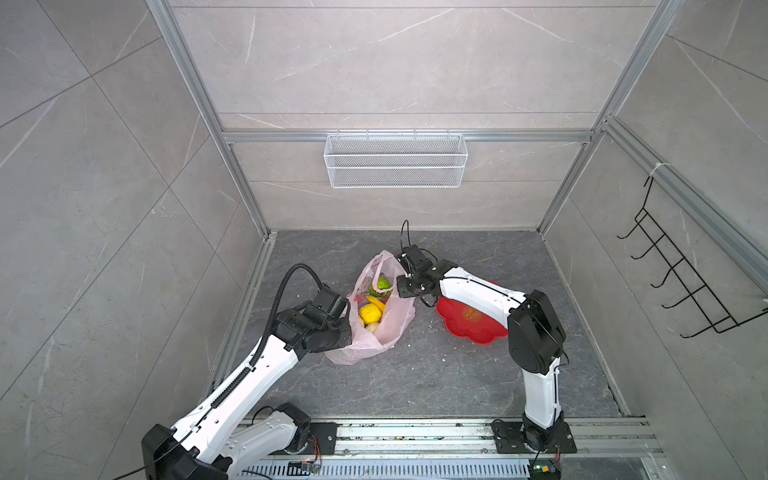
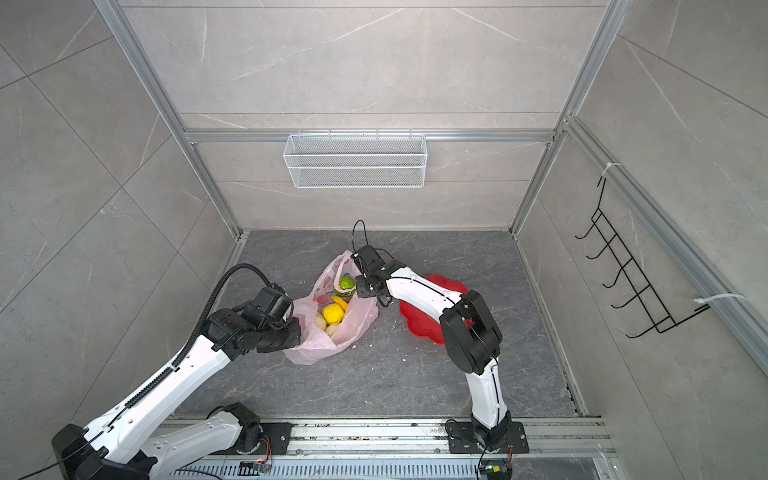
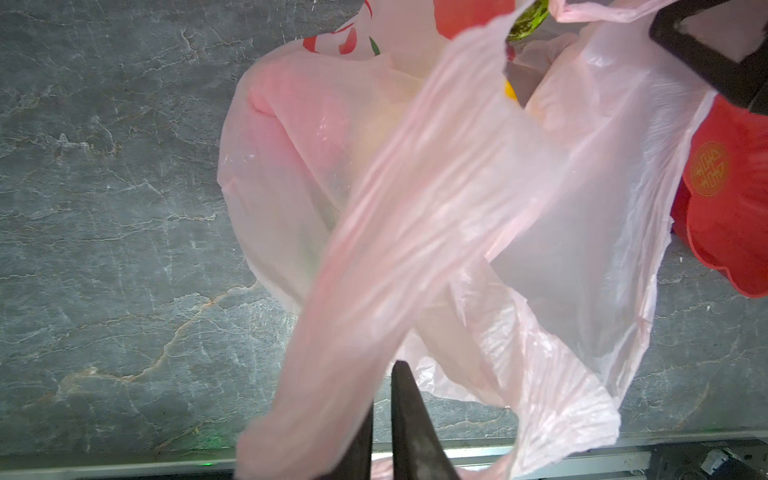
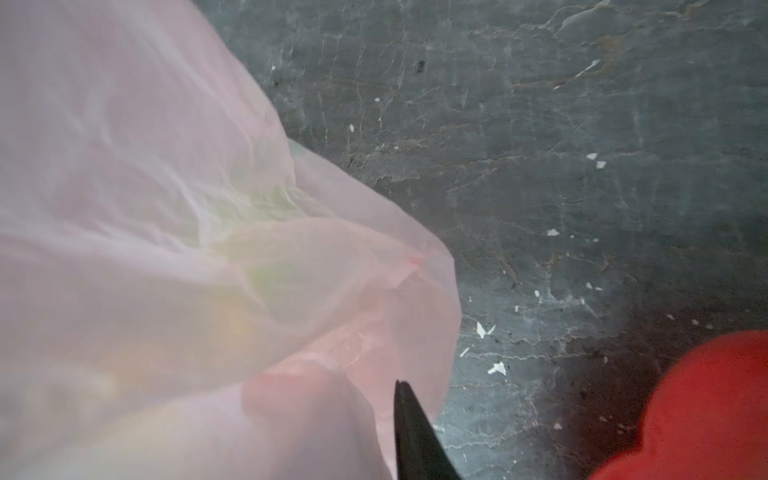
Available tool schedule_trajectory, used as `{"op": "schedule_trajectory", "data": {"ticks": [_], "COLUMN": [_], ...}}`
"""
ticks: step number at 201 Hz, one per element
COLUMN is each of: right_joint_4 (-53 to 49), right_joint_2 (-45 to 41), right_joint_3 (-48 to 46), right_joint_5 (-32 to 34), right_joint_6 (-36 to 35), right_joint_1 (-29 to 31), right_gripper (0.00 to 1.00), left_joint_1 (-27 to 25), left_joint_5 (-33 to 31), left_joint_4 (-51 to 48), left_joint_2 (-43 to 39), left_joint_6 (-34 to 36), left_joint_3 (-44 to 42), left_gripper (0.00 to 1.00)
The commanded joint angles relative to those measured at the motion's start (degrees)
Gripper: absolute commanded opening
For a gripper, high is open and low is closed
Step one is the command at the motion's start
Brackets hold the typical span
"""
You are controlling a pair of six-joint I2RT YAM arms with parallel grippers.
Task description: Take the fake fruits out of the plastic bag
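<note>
Both top views: camera head high up on the base rail (image 1: pixel 415 432) side of the plastic bag (image 1: pixel 397 322) (image 2: pixel 359 318), facing down and forward at it; far off, so the whole workspace fits; the pair show almost the same scene, bag only shifted sideways between them. Left wrist view: close above the bag, facing down; takes in the stone floor (image 3: pixel 104 208) on one side of the bag, the red dish (image 3: pixel 731 199) on the other, a strip of base rail. Right wrist view: closer still; bag blurred, filling about half; floor and a dish edge beside it. Shared by all four: bag, floor, dish.
</note>
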Motion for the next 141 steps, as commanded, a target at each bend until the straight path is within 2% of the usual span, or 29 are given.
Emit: {"op": "schedule_trajectory", "data": {"ticks": [1, 28, 56, 95, 141], "right_joint_4": [-0.1, 2.5, 3.1, 2.5, 1.5], "right_joint_2": [-2.3, -9.2, -14.9, -21.8, -26.7], "right_joint_3": [-2.9, -9.6, -13.8, -18.0, -20.5], "right_joint_5": [-2.7, -3.2, -2.5, 0.5, 2.9], "right_joint_6": [-0.3, 1.3, 2.4, 3.6, 5.5], "right_joint_1": [0.2, 0.6, 2.2, 6.0, 9.2], "right_gripper": [0.38, 0.52, 0.56, 0.6, 0.6], "left_joint_1": [-0.2, -0.1, 0.1, 1.4, 3.2], "left_joint_5": [-0.8, -5.6, -7.1, -9.3, -3.5], "left_joint_4": [0.1, -3.8, -5.0, -5.1, -6.2], "left_joint_2": [0.6, 5.6, 11.6, 20.0, 31.3], "left_joint_6": [2.1, 9.0, 16.3, 23.8, 31.9], "left_joint_3": [4.5, 13.5, 21.0, 28.9, 38.2], "left_gripper": [0.24, 0.43, 0.58, 0.64, 0.66]}}
